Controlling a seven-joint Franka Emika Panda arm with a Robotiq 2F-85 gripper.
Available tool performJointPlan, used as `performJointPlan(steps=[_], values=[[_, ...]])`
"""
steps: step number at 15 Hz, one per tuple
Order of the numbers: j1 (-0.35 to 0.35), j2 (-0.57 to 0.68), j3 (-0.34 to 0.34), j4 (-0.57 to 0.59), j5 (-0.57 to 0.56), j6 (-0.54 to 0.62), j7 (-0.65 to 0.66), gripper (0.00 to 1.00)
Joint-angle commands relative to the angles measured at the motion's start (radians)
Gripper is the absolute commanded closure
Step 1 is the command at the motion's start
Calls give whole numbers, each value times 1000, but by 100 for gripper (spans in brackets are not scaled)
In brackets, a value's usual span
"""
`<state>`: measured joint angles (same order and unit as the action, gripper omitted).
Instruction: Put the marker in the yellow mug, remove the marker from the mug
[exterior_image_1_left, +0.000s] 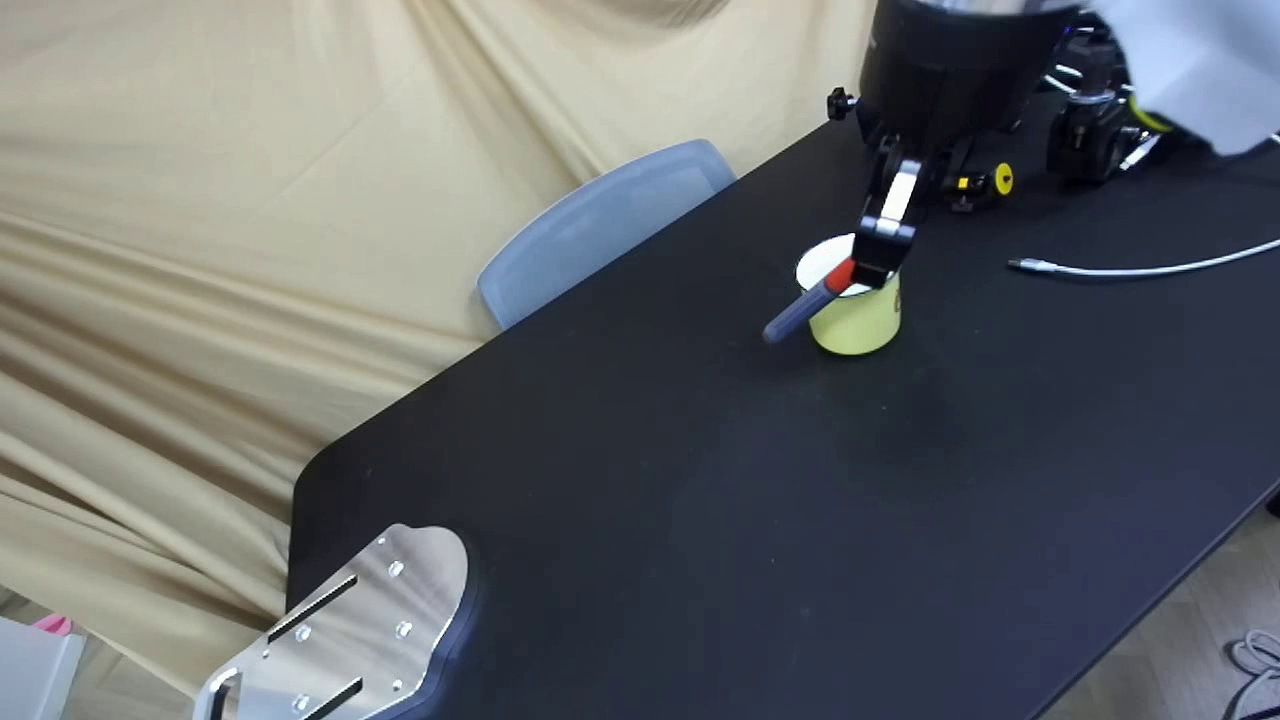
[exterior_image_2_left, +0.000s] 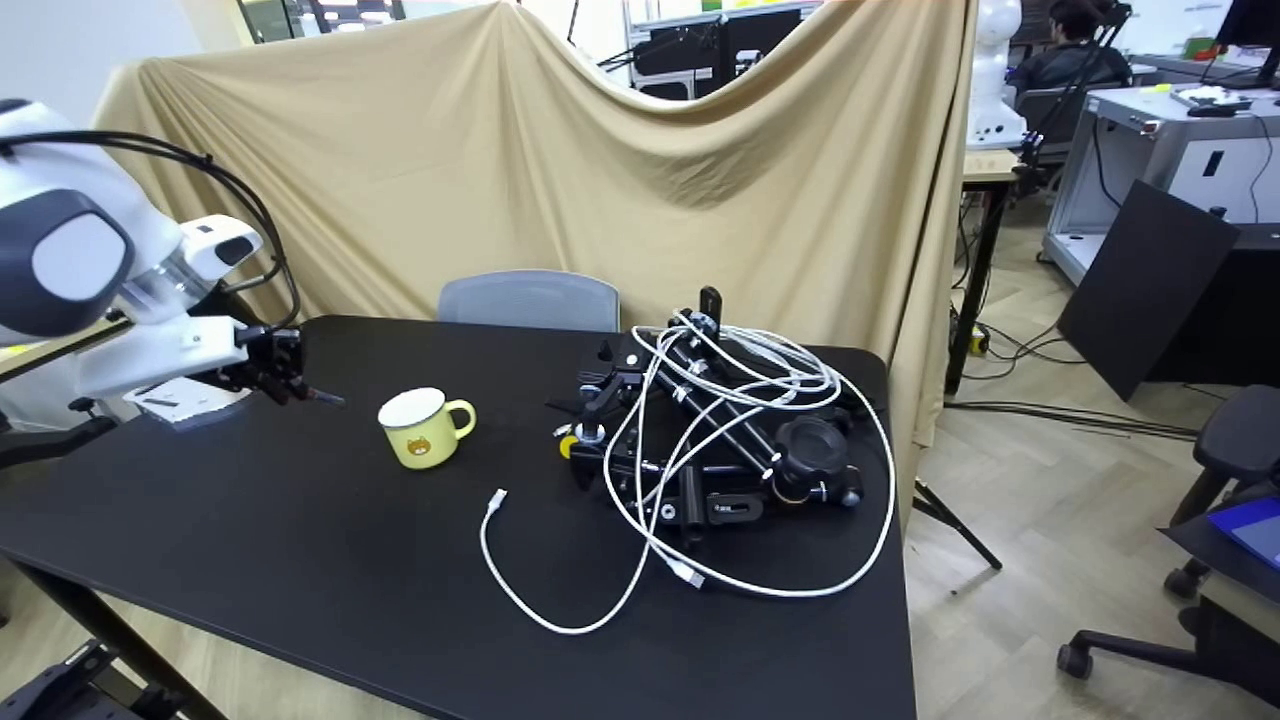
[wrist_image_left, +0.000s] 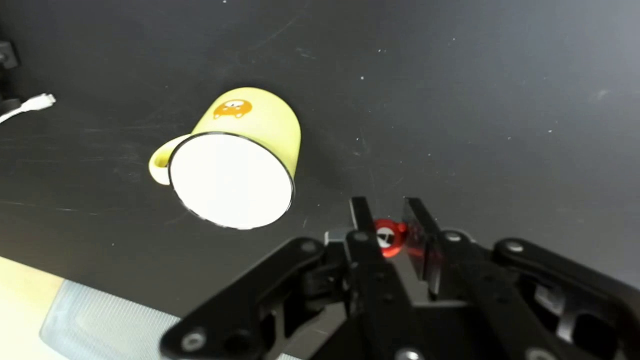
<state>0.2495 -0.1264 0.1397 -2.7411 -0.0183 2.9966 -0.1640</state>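
The yellow mug (exterior_image_1_left: 858, 328) stands upright on the black table; it also shows in an exterior view (exterior_image_2_left: 420, 440) and in the wrist view (wrist_image_left: 272, 122), with a whitish inside and a bear print. My gripper (wrist_image_left: 385, 204) is shut on the marker's red end (wrist_image_left: 390, 237). The dark blue marker body shows in both exterior views (exterior_image_1_left: 800, 310) (exterior_image_2_left: 326, 398), tilted and sticking out from the fingers. In an exterior view the gripper (exterior_image_2_left: 288, 388) holds it above the table, beside the mug and apart from it. In the wrist view the marker's blue body is hidden.
Black tripod gear (exterior_image_2_left: 740, 450) with tangled white cables (exterior_image_2_left: 560, 630) lies on the table on the mug's handle side. A grey chair back (exterior_image_2_left: 530, 300) stands at the table edge by a beige curtain (exterior_image_2_left: 400, 200). A metal plate (exterior_image_1_left: 360, 620) is at another table end.
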Motion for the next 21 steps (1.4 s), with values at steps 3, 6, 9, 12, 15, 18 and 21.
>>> performJointPlan(steps=[3, 6, 9, 12, 15, 18, 21], values=[[-17, 128, 3, -10, 3, 149, -25, 95], [-24, 182, -39, -11, -80, 218, -7, 95], [0, 232, -91, -3, -100, 261, -23, 95], [37, 270, -129, 4, -87, 286, -35, 95], [64, 301, -125, 8, -74, 299, -29, 95], [96, 324, -128, 9, -67, 311, -30, 95], [119, 349, -135, 10, -63, 317, -34, 95]])
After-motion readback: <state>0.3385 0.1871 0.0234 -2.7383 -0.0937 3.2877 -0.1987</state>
